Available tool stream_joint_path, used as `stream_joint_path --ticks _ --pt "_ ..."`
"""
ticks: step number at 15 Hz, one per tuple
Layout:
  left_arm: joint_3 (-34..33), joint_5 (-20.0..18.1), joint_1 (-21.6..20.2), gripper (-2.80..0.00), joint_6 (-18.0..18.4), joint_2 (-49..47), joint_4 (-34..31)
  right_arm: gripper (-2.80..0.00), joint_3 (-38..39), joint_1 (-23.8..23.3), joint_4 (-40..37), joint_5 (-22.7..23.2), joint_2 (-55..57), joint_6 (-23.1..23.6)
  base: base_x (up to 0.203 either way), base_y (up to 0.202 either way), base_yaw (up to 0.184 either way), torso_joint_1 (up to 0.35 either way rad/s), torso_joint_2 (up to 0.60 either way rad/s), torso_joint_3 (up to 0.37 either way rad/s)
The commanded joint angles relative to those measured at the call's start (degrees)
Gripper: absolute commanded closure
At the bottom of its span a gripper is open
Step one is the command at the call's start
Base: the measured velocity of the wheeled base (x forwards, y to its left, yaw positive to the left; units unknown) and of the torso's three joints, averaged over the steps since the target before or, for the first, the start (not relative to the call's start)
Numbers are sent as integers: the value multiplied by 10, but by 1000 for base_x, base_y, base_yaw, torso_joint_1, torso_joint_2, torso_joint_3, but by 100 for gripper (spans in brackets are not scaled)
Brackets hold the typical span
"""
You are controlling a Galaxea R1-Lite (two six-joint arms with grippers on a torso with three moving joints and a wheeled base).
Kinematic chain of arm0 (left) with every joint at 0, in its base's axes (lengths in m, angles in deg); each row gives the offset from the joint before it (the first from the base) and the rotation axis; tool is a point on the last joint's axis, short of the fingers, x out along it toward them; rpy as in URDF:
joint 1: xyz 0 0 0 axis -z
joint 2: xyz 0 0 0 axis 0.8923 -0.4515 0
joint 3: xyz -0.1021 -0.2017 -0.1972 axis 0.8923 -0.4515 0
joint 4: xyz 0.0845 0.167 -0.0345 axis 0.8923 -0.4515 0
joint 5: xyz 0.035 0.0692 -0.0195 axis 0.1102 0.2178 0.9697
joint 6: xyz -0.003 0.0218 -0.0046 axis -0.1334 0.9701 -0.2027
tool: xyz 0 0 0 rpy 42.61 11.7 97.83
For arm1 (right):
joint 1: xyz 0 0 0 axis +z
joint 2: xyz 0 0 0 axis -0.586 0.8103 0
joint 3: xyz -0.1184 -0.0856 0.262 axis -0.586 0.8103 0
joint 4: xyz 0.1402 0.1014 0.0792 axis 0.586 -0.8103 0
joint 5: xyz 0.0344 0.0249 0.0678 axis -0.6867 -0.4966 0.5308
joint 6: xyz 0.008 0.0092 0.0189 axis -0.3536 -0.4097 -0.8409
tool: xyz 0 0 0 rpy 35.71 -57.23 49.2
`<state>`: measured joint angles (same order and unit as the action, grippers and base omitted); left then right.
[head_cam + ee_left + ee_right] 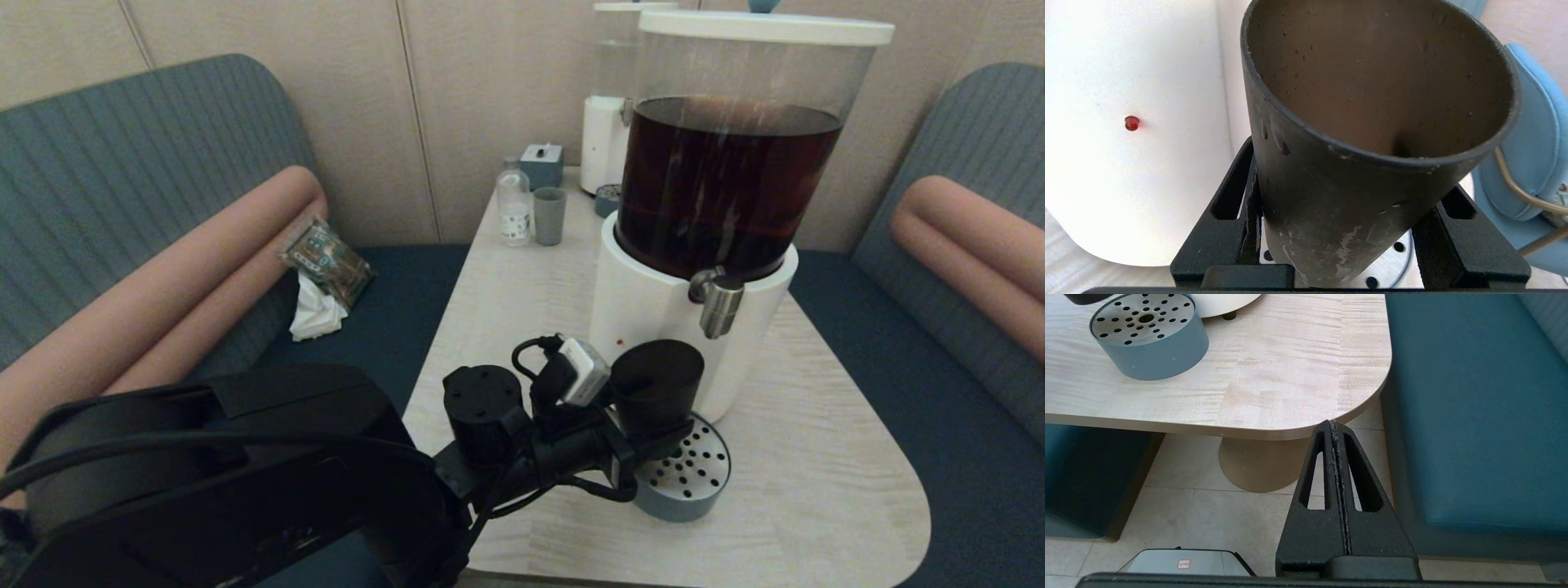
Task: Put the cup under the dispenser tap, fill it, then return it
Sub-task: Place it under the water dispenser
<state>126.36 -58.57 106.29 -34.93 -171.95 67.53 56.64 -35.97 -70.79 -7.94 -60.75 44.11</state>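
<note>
The matte black cup (657,377) is held over the left side of the perforated drip tray (694,474), its rim left of and below the steel dispenser tap (718,304). My left gripper (649,437) is shut on the cup's lower body. In the left wrist view the cup (1372,122) leans, with black fingers (1229,212) on both sides of it and the tray's holed plate (1400,257) beneath. I see no liquid inside the cup. The dispenser's white base (1126,163) stands close beside it. My right gripper (1333,430) is shut and empty, below the table's front corner.
The big dispenser tank (727,180) of dark liquid fills the table's middle. Behind it are a smaller white dispenser (608,122), a grey-green cup (549,216), a clear bottle (513,204) and a small box (542,163). Blue benches flank the table (816,457).
</note>
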Motion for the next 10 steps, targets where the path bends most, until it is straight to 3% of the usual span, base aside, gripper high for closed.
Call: stream_joint_path --ticks 1,10 --pt "10 3 1 0 0 -16 5 0 0 0 -1 0 0 0 0 0 0 0 0 0" --pt "79 48 28 0 0 -57 5 0 0 0 -1 0 0 0 0 0 0 0 0 0"
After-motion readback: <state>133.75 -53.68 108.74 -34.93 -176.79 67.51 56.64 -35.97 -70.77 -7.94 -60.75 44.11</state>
